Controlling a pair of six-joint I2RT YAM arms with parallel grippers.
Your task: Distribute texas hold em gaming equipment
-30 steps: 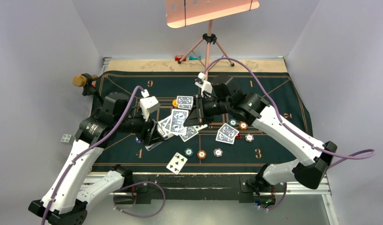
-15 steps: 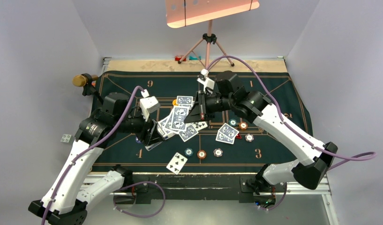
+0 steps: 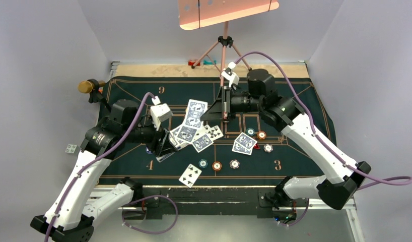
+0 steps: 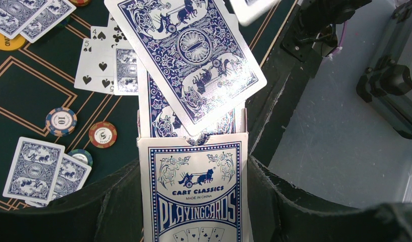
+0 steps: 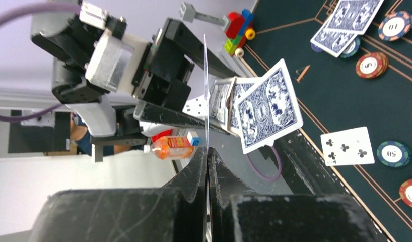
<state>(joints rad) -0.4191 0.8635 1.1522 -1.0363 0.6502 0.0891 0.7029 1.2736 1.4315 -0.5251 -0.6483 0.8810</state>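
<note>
Edgewise, thin glossy card [image 5: 205, 101]; cardboard box [image 4: 194, 196]

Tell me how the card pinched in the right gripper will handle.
Edge-on in the right wrist view, the card is a hairline, so probably light. It juts straight from the right gripper without drooping: likely springy, not floppy.

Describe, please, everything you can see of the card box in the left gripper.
The card box is white cardboard printed in blue: ornate border, chariot emblem, "CART CLASSICS", "MADE IN CHINA", "PLAYINGCARDS". The left gripper clamps its two sides, holding it over the felt mat. Its top is open, and blue-backed cards stick out, the front one skewed.
</note>
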